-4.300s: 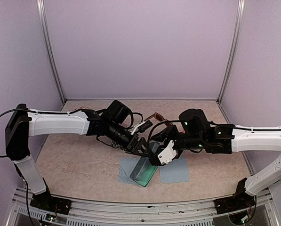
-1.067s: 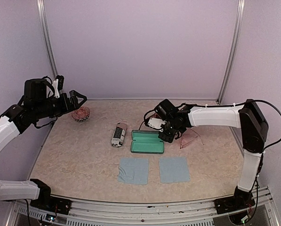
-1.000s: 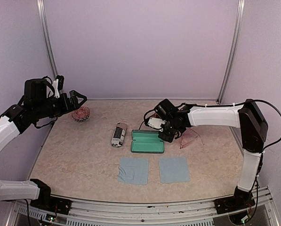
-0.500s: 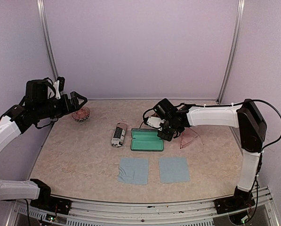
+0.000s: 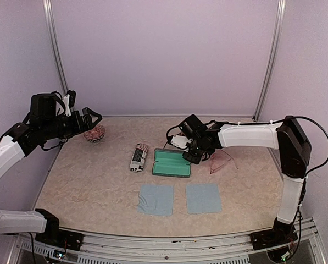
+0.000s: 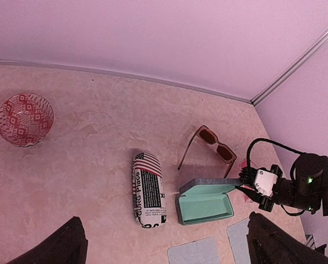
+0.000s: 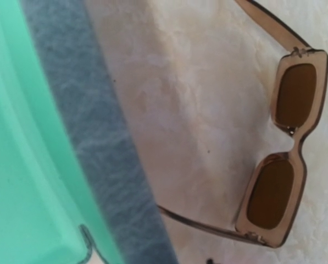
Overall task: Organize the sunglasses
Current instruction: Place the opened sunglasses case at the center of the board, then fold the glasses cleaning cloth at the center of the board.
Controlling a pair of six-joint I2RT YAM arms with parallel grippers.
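Beige tabletop (image 5: 98,176) from above: we see a bowl (image 5: 94,133), a striped pouch (image 5: 138,157), two blue cloths (image 5: 156,198) and the open case (image 5: 172,164), the pink sunglasses (image 5: 223,161) near its right end; our left fingers (image 5: 92,117) hang wide apart and empty, our right fingers (image 5: 192,156) sit at the case's right corner, their gap unreadable. From the left wrist, the brown sunglasses (image 6: 212,147) lie behind the raised lid (image 6: 213,184), arms unfolded, frame diagonal. From the right wrist that frame runs top to bottom, one arm cut off.
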